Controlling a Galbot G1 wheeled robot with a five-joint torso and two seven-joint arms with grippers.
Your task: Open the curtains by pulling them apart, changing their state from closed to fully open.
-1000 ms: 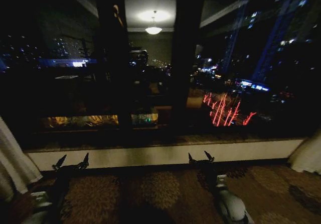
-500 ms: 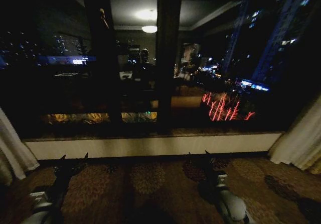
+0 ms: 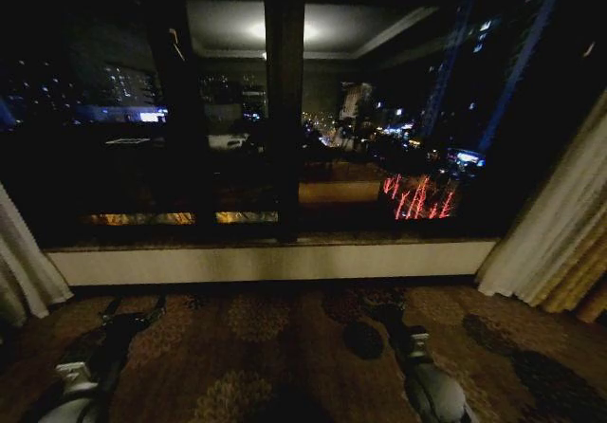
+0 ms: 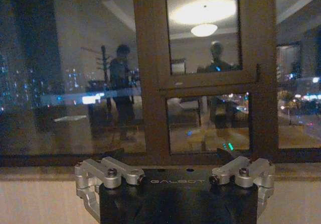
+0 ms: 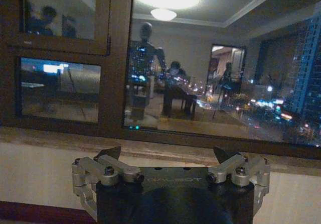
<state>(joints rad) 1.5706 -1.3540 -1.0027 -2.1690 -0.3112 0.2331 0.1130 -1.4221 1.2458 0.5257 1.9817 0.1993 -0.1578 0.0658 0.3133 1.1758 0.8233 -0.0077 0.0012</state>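
Curtains already drawn to the two sides of the window point(image 3: 285, 110): left sheer panel point(image 3: 24, 271) bunched at the left edge of the head view, right sheer panel point(image 3: 541, 243) bunched at the right edge, with a golden drape point(image 3: 583, 285) just beside it on its outer side. Dark glass fully exposed between them; white sill wall point(image 3: 275, 264) runs beneath, patterned carpet point(image 3: 285, 347) in front.

Left claw point(image 3: 133, 306) held low over the carpet, pointed at the sill; in the left wrist view the left claw point(image 4: 175, 158) is seen spread wide, nothing held. Right claw point(image 3: 382, 306) held low likewise, pointed at the sill; in the right wrist view it point(image 5: 170, 153) is also spread wide and empty.

Key relation: both panels hang vertically, long axis floor to ceiling, each lying outward and sideways from its claw, well apart from it. Left panel is nearer the left arm, right panel nearer the right arm. Neither claw touches fabric.

Task is judged essentially complete, given the glass uncovered across the middle. Any further widening would call for an outward sideways reach by the same-side arm.
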